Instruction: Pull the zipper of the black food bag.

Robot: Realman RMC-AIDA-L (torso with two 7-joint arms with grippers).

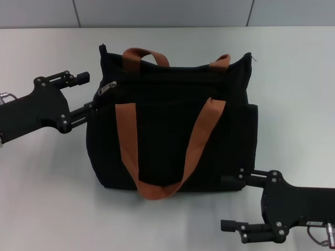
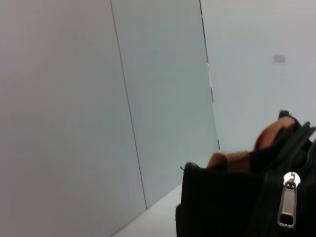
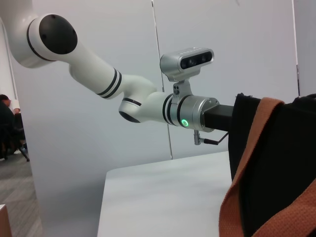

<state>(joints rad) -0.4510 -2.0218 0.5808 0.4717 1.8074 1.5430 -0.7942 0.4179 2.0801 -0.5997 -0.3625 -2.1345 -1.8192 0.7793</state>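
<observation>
The black food bag [image 1: 172, 125] stands upright in the middle of the white table [image 1: 47, 198], its 2 orange-brown strap handles [image 1: 157, 151] showing: 1 draped down the near face in a loop, 1 arching over the far rim. Its contents cannot be seen; the top line appears closed along the near edge. The zipper [image 1: 107, 88], a small silver pull tab, lies at the bag's top corner on the robot's left; the left wrist view shows it hanging down against the black fabric [image 2: 288, 200].

The left gripper [image 1: 86, 94] sits beside that same corner, fingers spread, 1 finger [image 1: 78, 78] above the level of the tab and 1 reaching to the bag's side; neither pinches the tab. The right gripper [image 1: 238, 201] is at the bag's lower corner on the robot's right, fingers spread, 1 touching the bag's base edge, the other well clear.

Grey panelled walls [image 2: 74, 98] stand behind the table.
</observation>
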